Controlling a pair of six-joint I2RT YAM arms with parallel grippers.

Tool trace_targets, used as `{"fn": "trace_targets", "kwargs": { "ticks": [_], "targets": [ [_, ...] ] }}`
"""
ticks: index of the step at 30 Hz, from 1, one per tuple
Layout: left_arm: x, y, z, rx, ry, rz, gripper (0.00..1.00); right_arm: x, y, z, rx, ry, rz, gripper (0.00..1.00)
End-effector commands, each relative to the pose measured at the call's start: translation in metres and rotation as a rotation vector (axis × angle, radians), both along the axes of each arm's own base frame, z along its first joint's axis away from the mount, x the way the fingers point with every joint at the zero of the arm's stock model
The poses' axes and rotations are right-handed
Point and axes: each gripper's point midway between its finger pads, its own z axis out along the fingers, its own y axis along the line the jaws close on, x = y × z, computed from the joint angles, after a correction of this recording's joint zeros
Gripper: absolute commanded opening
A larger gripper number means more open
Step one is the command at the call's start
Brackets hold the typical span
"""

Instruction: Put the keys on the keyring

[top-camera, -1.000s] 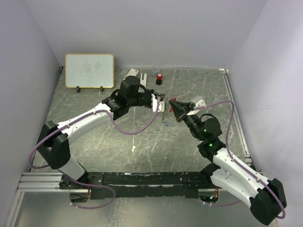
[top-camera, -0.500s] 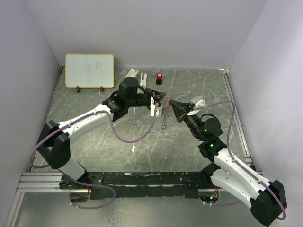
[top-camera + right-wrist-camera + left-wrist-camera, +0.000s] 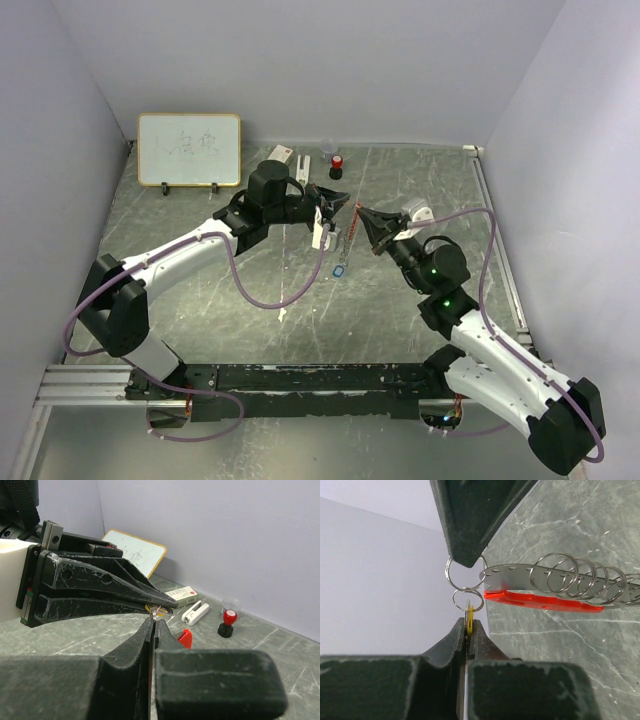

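My left gripper (image 3: pixel 469 622) is shut on the tan-gold key (image 3: pixel 469 616), whose small ring (image 3: pixel 468 600) links into a larger ring (image 3: pixel 464 574). My right gripper (image 3: pixel 153 620) is shut on that larger ring and meets the left gripper (image 3: pixel 167 602) tip to tip above the table. The keyring (image 3: pixel 555 577) hangs down as a silvery strip with several loops and a red tag (image 3: pixel 542 600). In the top view the chain (image 3: pixel 345 240) hangs below the two grippers with the blue key (image 3: pixel 341 270) at its low end.
At the back of the table lie a white box (image 3: pixel 182 596), a small white clip-like object (image 3: pixel 195 612) and a red-and-black cylinder (image 3: pixel 227 622). A whiteboard (image 3: pixel 189 149) leans at the back left. Grey walls close in on three sides.
The left wrist has rolled while the grippers stay tip to tip. The hanging blue key has swung a little down and left.
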Motion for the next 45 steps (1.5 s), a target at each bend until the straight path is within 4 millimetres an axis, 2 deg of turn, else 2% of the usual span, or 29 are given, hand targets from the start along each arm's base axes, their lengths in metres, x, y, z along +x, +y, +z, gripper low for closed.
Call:
{"fn": "trace_targets", "kwargs": {
  "ticks": [1,23,45],
  "targets": [
    [-0.004,-0.003,0.005,0.003,-0.054,-0.058,0.07,0.001,-0.001,0.028,0.027,-0.065,-0.011,0.00],
    [-0.009,-0.002,0.010,0.005,-0.150,-0.092,0.07,0.010,-0.001,0.036,0.020,-0.070,-0.038,0.00],
    [-0.014,0.000,0.017,-0.009,-0.151,-0.097,0.07,0.018,0.006,0.032,0.016,-0.052,-0.028,0.00]
  ]
}}
